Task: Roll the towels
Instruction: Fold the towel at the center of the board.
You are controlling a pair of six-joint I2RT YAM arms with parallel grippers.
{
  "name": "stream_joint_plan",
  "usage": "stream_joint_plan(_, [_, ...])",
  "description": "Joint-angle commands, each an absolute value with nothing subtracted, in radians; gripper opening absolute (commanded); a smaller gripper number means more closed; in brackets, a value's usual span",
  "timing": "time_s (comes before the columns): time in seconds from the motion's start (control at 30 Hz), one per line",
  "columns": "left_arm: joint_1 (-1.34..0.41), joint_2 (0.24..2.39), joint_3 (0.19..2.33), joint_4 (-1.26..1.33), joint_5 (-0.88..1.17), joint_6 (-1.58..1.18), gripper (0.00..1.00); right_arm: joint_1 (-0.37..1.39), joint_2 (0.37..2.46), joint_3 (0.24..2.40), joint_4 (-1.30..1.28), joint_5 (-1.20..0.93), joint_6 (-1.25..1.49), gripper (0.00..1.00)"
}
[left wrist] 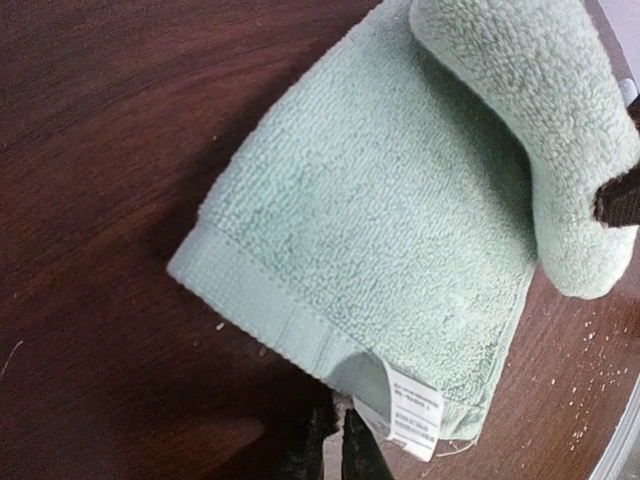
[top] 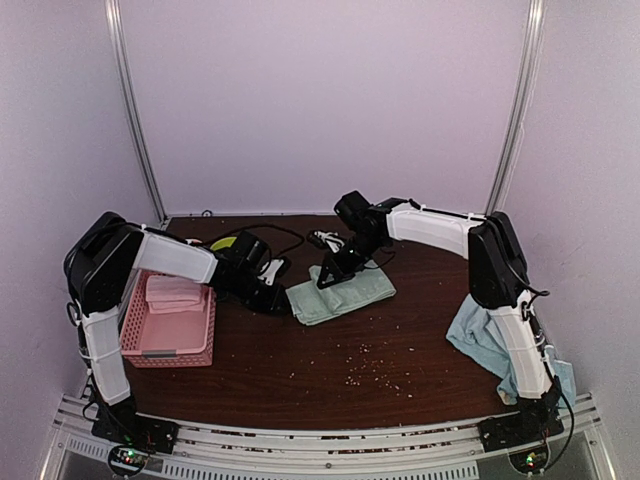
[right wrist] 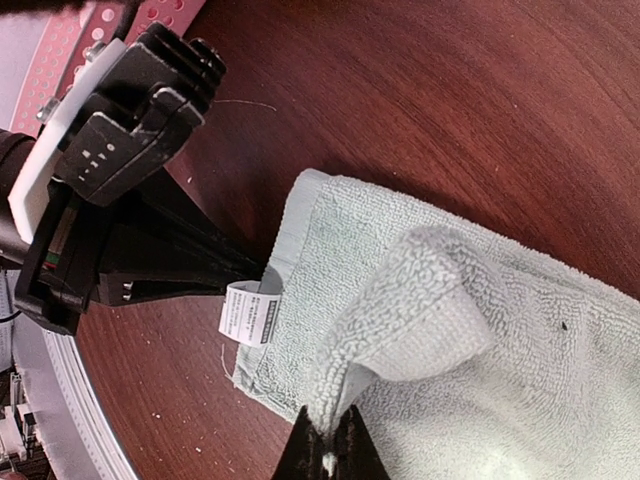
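Observation:
The mint green towel (top: pixel 340 293) lies mid-table, with a white label (left wrist: pixel 412 410) at its left edge and a small dark mark (right wrist: pixel 565 325). My left gripper (top: pixel 286 291) is shut on the hem beside the label, low at the table; its fingertips (left wrist: pixel 352 440) show in the left wrist view. My right gripper (top: pixel 326 279) is shut on a towel corner (right wrist: pixel 420 300), which is lifted and folded back over the towel. A pink towel (top: pixel 172 292) lies in the basket. A light blue towel (top: pixel 474 336) hangs at the right edge, partly behind the right arm.
The pink latticed basket (top: pixel 170 340) stands at the left beside the left arm. Cables and a yellow-green object (top: pixel 225 243) lie at the back. Crumbs (top: pixel 365 368) are scattered on the dark wood table (top: pixel 300 370) in front of the towel.

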State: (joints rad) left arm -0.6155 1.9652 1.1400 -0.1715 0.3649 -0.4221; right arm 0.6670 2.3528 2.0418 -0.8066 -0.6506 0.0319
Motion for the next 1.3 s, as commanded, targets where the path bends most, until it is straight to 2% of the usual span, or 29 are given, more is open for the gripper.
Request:
stream_joint_plan(0.0, [-0.62,1.992,1.124,-0.135,0.379,-0.426,0.08,0.688,2.298,2.069,-0.797,-0.577,0.043,0.0])
stream_joint_plan(0.17, [-0.62,1.992,1.115,-0.121,0.38,-0.428,0.08,0.695,2.28,2.061,-0.793,-0.558,0.048,0.0])
stream_joint_plan(0.53, [-0.62,1.989,1.095,-0.106,0.373,-0.439,0.08,0.722,2.341,2.075,-0.764,-0.655,0.079,0.0])
stream_joint_plan(0.83, [-0.62,1.978,1.034,0.015,0.414,-0.517,0.08,0.721,2.392,2.045,-0.652,-0.754,0.153,0.0])
stream_joint_plan(1.07, [-0.62,1.955,1.015,0.021,0.398,-0.527,0.08,0.72,2.436,2.042,-0.643,-0.697,0.158,0.02])
stream_joint_plan(1.27, [-0.62,1.95,1.012,0.021,0.391,-0.527,0.08,0.721,2.456,2.039,-0.64,-0.772,0.16,0.05])
